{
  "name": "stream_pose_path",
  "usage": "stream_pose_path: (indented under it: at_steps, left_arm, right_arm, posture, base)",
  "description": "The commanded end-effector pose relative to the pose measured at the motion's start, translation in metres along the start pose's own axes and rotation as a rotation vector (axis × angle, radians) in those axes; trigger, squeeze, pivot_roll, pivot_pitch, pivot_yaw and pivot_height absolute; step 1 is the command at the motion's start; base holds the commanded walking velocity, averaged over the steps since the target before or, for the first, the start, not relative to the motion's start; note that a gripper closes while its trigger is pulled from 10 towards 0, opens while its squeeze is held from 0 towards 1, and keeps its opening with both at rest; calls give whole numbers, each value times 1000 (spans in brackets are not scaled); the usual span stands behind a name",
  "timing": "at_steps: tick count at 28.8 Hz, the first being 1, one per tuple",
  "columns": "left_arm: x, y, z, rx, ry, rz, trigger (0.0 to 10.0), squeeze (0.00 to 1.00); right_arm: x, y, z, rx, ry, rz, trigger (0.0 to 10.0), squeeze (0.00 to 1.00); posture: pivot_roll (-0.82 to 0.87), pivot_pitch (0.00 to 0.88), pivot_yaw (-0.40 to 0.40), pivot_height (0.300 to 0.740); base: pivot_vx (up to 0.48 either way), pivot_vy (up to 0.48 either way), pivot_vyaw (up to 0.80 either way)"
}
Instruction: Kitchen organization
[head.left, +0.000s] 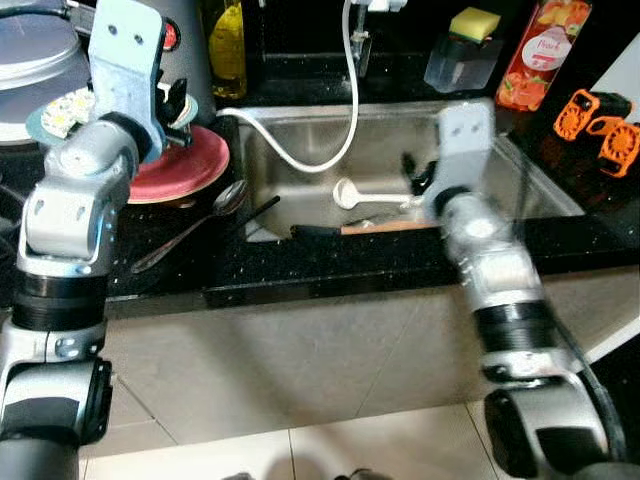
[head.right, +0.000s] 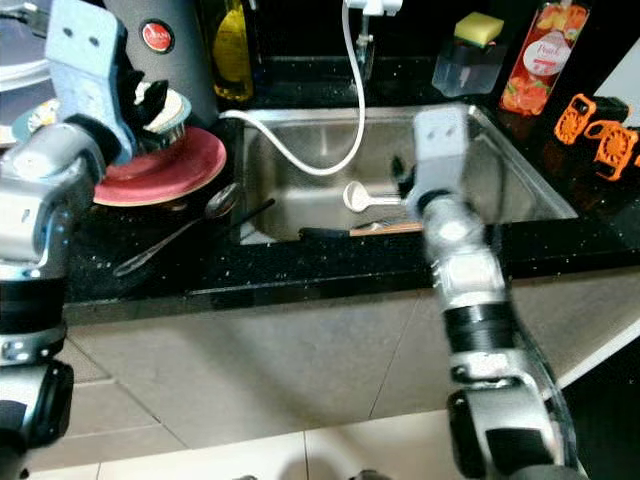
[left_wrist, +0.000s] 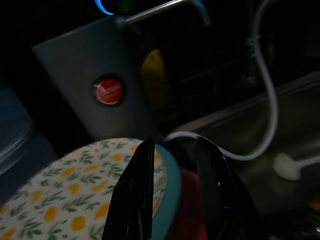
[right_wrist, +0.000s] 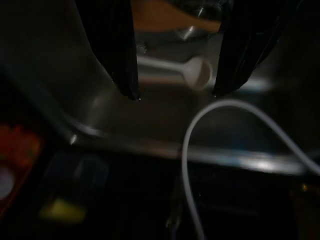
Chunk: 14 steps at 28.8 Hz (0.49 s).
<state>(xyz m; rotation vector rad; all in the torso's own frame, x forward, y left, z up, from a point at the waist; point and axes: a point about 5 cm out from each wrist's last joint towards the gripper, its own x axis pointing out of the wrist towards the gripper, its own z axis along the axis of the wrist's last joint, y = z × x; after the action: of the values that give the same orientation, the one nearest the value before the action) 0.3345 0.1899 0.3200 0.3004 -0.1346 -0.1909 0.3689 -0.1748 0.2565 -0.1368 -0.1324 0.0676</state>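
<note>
**Two grippers at the sink and counter**

My left gripper (left_wrist: 172, 195) is open around the rim of a floral plate (left_wrist: 75, 200) with a teal edge, stacked above the red plate (head.left: 195, 165) on the dark counter (head.left: 330, 265), left of the sink (head.left: 520, 170). My right gripper (right_wrist: 175, 92) hangs over the sink basin with its fingers spread, holding nothing; a white ladle (head.left: 350, 195) lies in the basin beyond them. A metal spoon (head.left: 215, 208) rests on the counter near the red plate. A white hose (head.left: 345, 110) loops into the sink.
</note>
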Motion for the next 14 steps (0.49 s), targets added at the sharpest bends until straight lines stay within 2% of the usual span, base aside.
stream_pose_path:
  at_steps: [1,4,7,8,10,12,14]
  left_arm:
    - [-3,-6,-1,35,17,-65,10000,0]
    - [-5,-5,-6,83,23,-74,10000,0]
    - [-4,-8,-16,135,56,-144,10000,0]
    - [-3,-9,-24,117,96,-158,10000,0]
    - [-2,-10,-37,59,181,-172,10000,0]
    - [-3,-12,-46,-16,242,-168,10000,0]
    - [-6,-19,-52,-69,271,-204,10000,0]
  right_arm:
    - [-4,-15,14,34,-34,36,10000,0]
    - [-7,-30,20,18,-65,47,10000,0]
    - [-10,-47,15,1,-16,42,10000,0]
    - [-12,-55,11,-56,-5,18,10000,0]
    - [-16,-65,4,-108,22,4,10000,0]
    - [-21,-70,-1,-82,59,32,10000,0]
    - [-27,-67,-4,-47,83,86,10000,0]
  posture:
    - [109,0,-6,740]
    - [107,0,-7,740]
    - [105,0,-9,740]
    - [102,4,-13,740]
    - [99,5,-13,740]
    - [89,8,-9,740]
    - [81,14,-4,740]
  base:
    - [0,0,0]
    - [0,0,0]
    - [0,0,0]
    - [0,0,0]
    - [0,0,0]
    - [0,0,0]
    - [0,0,0]
